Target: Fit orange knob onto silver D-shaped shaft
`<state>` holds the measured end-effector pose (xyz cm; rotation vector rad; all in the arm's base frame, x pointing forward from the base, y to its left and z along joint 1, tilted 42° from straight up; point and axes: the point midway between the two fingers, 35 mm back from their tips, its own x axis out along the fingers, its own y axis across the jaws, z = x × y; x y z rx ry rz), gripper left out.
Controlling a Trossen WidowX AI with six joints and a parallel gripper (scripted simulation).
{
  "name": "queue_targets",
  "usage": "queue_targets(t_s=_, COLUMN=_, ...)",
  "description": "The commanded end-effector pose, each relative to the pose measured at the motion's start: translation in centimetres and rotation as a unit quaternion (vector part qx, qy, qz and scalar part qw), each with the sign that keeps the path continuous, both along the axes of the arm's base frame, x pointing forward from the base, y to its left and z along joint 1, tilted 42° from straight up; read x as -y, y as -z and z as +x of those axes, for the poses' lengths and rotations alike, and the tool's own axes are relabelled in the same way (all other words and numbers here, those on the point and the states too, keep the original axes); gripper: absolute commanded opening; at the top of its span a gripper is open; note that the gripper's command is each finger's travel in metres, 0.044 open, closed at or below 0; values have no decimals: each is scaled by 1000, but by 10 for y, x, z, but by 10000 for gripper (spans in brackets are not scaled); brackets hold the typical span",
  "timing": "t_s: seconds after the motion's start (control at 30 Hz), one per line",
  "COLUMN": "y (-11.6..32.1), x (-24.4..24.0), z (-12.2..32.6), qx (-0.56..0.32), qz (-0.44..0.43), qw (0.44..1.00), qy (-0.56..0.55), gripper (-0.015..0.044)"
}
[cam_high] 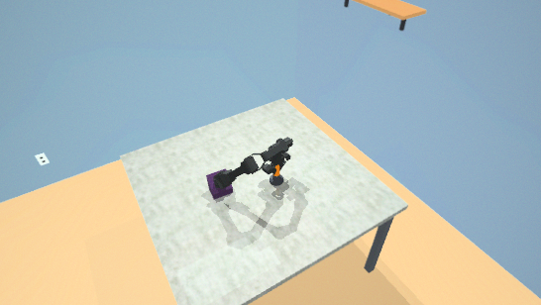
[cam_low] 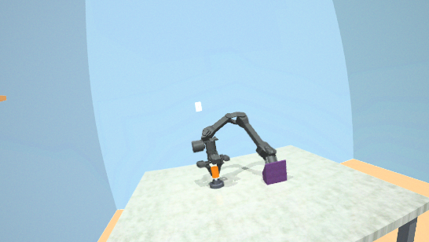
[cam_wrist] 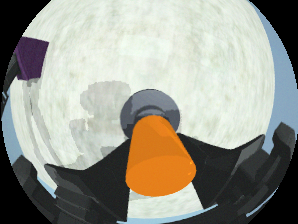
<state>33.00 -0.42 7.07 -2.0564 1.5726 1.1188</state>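
Observation:
The orange knob [cam_high: 277, 171] [cam_low: 214, 172] [cam_wrist: 161, 160] is held upright, with a slight tilt in the exterior view. My gripper [cam_low: 214, 169] [cam_wrist: 155, 142] is shut on it, one finger on each side. The dark round pedestal [cam_high: 276, 181] [cam_low: 217, 185] [cam_wrist: 172, 109] stands on the table directly below the knob. In the exterior view, a small pale gap shows between the knob's lower end and the pedestal. The silver shaft cannot be made out clearly. The hole under the knob and its flat side are hidden.
The arm rises from a purple block [cam_high: 214, 186] [cam_low: 275, 172] [cam_wrist: 34, 57] and arches over to the pedestal. Both stand on the pale table [cam_high: 198, 257] [cam_low: 188, 220]. An orange shelf [cam_high: 396, 7] is on the wall, far from the arm.

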Motion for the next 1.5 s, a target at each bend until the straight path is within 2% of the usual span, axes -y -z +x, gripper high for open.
queue_targets(t_s=0.0, y=0, x=0, z=0, qx=0, qz=0, qw=1000, qy=-1, gripper=0)
queue_targets(t_s=0.5, y=-3, x=-3, z=1, qx=0, qz=0, qw=1000, qy=-1, gripper=0)
queue_targets(t_s=0.8, y=0, x=-1, z=0, qx=-70, qz=-9, qw=994, qy=-78, gripper=0)
queue_targets(t_s=1.47, y=0, x=0, z=2, qx=-70, qz=-9, qw=994, qy=-78, gripper=0)
